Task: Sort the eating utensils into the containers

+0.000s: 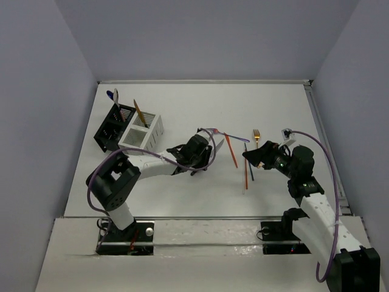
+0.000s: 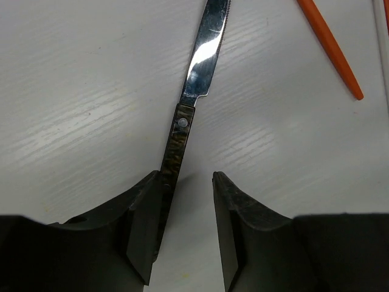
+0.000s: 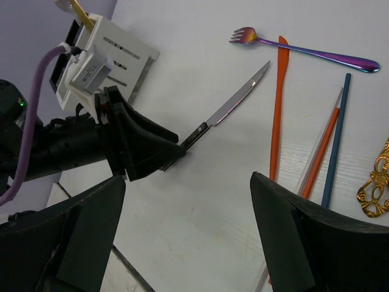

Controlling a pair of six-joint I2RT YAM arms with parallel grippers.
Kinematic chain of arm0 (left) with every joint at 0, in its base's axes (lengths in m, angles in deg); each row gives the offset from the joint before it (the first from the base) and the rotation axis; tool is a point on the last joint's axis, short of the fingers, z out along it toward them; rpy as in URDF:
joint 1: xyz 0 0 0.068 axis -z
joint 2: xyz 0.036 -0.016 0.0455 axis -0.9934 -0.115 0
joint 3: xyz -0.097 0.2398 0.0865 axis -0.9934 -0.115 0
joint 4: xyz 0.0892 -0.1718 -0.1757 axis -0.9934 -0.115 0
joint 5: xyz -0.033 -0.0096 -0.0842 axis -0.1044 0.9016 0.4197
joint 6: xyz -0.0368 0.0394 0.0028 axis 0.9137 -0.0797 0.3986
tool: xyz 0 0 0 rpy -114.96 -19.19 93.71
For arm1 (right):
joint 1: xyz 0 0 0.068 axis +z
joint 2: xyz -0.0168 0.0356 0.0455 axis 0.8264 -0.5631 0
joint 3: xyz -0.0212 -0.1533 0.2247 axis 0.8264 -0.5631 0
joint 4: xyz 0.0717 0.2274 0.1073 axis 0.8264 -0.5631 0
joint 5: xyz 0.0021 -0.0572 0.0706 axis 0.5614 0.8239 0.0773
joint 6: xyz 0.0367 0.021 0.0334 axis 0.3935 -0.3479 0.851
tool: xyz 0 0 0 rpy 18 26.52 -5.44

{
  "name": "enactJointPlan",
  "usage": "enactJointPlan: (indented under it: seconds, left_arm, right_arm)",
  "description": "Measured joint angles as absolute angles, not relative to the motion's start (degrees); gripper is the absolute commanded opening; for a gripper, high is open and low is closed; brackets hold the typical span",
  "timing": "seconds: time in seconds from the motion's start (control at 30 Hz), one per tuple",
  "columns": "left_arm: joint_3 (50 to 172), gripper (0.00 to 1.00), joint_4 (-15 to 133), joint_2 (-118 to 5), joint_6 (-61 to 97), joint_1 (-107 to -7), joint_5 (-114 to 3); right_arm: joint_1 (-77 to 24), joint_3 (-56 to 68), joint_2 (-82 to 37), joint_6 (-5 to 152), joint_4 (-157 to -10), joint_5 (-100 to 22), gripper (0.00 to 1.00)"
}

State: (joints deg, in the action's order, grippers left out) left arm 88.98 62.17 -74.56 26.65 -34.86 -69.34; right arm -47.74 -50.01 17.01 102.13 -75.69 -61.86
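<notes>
A silver knife [image 2: 203,52] with a dark handle lies flat on the white table. My left gripper [image 2: 184,176] is open and low over the table; the knife's handle lies between the fingers, against the left finger [image 2: 143,213]. From above, the left gripper [image 1: 208,151] sits mid-table. My right gripper [image 1: 252,156] is wide open and empty, above the table beside the sticks. The purple fork [image 3: 304,52], an orange stick [image 3: 278,109], a blue stick [image 3: 337,140] and a gold fork [image 3: 377,182] lie loose. The black caddy [image 1: 111,129] and white caddy [image 1: 143,131] stand at the back left.
A blue spoon [image 1: 112,95] stands in the black caddy and a gold-coloured piece [image 1: 140,112] in the white one. A second orange stick [image 3: 319,155] and a pale stick lie beside the blue stick. Grey walls surround the table.
</notes>
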Motion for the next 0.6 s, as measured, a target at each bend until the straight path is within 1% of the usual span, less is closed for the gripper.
enactJointPlan:
  seconds: [0.2,0.6]
  left_arm:
    - [92.35,0.39,62.19,-80.35,24.03,-34.71,-69.27]
    - [96.76,0.39,62.3,-85.11,20.2,-34.69,-72.77]
  right_arm:
    - [-47.74,-50.01,17.01,102.11,-75.64,-61.86,0.89]
    - [-47.74,-50.01,16.99,102.11,-75.42,-61.84,0.89]
